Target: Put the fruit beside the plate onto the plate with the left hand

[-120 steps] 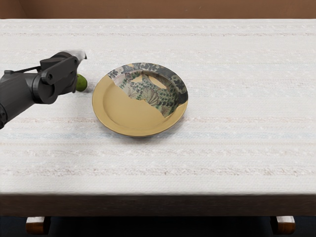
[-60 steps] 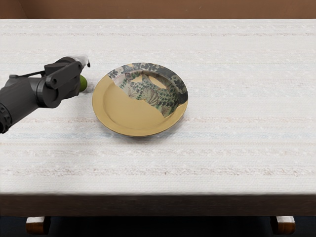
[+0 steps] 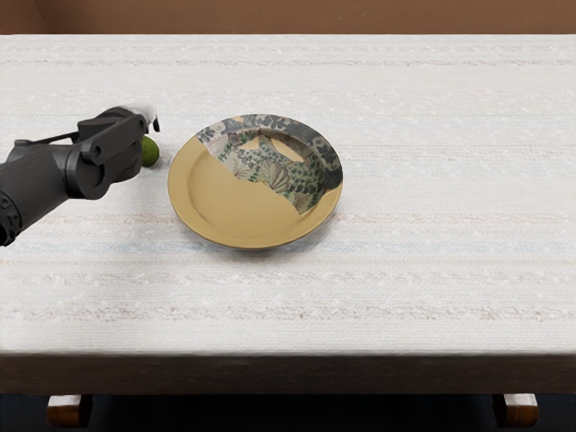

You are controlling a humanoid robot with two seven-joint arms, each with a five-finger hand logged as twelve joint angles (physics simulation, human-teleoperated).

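Peeking past the left hand (image 3: 113, 146), green fruit (image 3: 150, 151) lies beside plate (image 3: 205, 200).

- And here's the desk (image 3: 450, 297), wide and rectangular, filling nearly the whole view from side to side.
- Over its top lies a whitish woven cloth (image 3: 423, 90). Faint horizontal bands of pale pink and grey-blue cross it, with rows of raised, nubby texture between them.
- On the near side, the desk's dark brown front edge (image 3: 288, 373) shows as a straight strip just below the cloth.
- Down low, a light brown wooden foot (image 3: 69, 409) sits near the bottom left corner, and a second wooden foot (image 3: 515, 409) near the bottom right, well apart.
- Between them is a near-black floor (image 3: 288, 414).
- Up top, a plain reddish-brown back wall (image 3: 288, 16) runs behind the desk's far edge.
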